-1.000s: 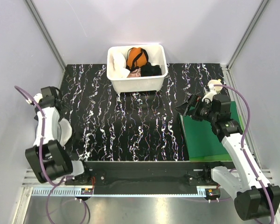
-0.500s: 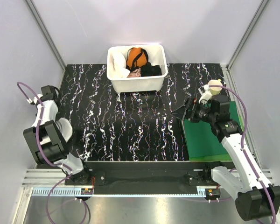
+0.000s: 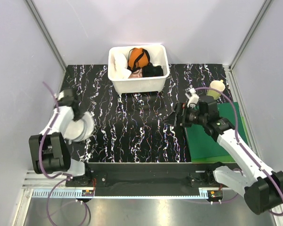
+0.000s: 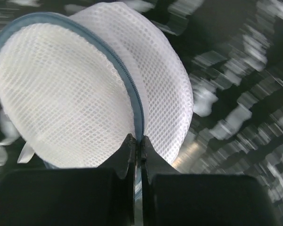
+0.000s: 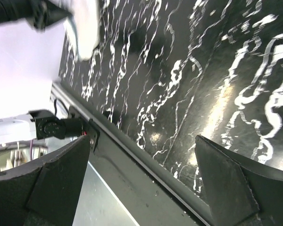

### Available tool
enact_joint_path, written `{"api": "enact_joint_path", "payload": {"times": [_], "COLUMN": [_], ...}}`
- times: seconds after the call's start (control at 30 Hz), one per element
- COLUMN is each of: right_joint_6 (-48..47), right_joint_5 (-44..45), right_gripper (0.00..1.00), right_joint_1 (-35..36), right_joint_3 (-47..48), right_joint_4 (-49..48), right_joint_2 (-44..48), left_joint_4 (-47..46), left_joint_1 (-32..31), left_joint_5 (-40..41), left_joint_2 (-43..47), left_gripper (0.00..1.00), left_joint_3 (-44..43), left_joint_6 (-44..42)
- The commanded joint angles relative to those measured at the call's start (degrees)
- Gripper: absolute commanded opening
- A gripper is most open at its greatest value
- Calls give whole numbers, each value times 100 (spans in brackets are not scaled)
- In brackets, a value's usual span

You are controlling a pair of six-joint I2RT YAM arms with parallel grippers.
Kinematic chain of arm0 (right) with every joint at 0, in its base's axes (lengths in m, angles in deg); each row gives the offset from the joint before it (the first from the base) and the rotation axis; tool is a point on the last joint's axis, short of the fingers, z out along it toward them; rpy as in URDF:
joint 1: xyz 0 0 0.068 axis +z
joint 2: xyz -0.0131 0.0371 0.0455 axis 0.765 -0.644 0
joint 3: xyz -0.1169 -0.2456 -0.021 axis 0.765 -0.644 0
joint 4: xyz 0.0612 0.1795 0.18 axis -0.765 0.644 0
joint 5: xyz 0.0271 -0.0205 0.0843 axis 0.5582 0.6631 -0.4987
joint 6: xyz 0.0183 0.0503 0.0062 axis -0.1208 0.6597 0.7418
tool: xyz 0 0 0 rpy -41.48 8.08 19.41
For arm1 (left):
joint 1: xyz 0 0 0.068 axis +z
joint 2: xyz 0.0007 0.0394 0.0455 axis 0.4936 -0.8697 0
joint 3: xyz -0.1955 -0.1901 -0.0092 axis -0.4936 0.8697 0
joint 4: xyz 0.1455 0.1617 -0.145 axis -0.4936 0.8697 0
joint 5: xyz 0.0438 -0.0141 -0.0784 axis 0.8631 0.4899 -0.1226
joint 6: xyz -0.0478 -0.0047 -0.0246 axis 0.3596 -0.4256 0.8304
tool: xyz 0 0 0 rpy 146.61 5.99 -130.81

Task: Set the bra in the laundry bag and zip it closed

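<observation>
— So, starting with the big things: what do we have on the tabletop [image 3: 132,132]?

— We see the white tub [image 3: 137,86] at the far middle and the green mat [image 3: 200,146] at the near right. The tub holds the clothes heaped together, so the bra [image 3: 120,63] lies in its middle, between the white cloth and the black garment [image 3: 152,70]. None of it is in the bag yet.

— And the laundry bag [image 4: 75,84]?

— We find it at the near left of the tabletop, well apart from the tub. The left pincer [image 4: 137,143] has its tips pressed together on the bag's blue-grey zip seam [image 4: 125,80], pinching the rim. Whether the bag is lifted or only tipped up, we cannot tell. We judge the grip is there to steady the bag or bring it toward the middle, where both arms can reach.

— What about the right pincer [image 5: 141,169]?

— We see it spread wide with nothing between its fingers, hovering over bare tabletop right of centre and pointing toward the bag. We take that as readiness to help with the zip. Whether the zip is open or closed, we cannot tell from the wrist view.
</observation>
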State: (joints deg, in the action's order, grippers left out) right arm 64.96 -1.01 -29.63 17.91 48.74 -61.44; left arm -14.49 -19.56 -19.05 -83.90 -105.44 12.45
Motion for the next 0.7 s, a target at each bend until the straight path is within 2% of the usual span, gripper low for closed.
{"api": "enact_joint_path", "payload": {"times": [0.0, 0.1, 0.33, 0.4, 0.43, 0.47, 0.53, 0.57, 0.67], "right_joint_6": [174, 236, 412, 657, 719, 841, 886, 887, 956], "right_joint_5": [359, 517, 694, 755, 738, 712, 668, 633, 597], "right_gripper": [100, 100, 100, 100, 96, 91, 78, 75, 70], "right_joint_1": [502, 776, 1725, 2015, 2085, 2243, 2401, 2542, 2771], "right_joint_3": [155, 146, 506, 524, 541, 567, 760, 952, 1226], "right_joint_4": [-539, -864, -1951, -2471, -2926, -3139, -3501, -3562, -3905], "right_joint_2": [-384, -770, -2071, -2467, -2607, -2887, -3196, -3511, -4074], "left_joint_4": [-346, -346, -486, -539, -574, -600, -575, -548, -522], "left_joint_1": [-1340, -2097, -2839, -2857, -2857, -2857, -2857, -2857, -2848], "left_joint_5": [-334, -264, -597, -834, -922, -1027, -968, -897, -704], "left_joint_2": [614, 781, 1238, 1387, 1440, 1502, 1730, 1896, 2099], "left_gripper": [0, 0, 1, 8, 11, 24, 37, 48, 62], "left_joint_3": [167, 317, 765, 853, 871, 906, 932, 932, 985], "left_joint_6": [103, 287, 736, 772, 737, 641, 509, 421, 280]}}
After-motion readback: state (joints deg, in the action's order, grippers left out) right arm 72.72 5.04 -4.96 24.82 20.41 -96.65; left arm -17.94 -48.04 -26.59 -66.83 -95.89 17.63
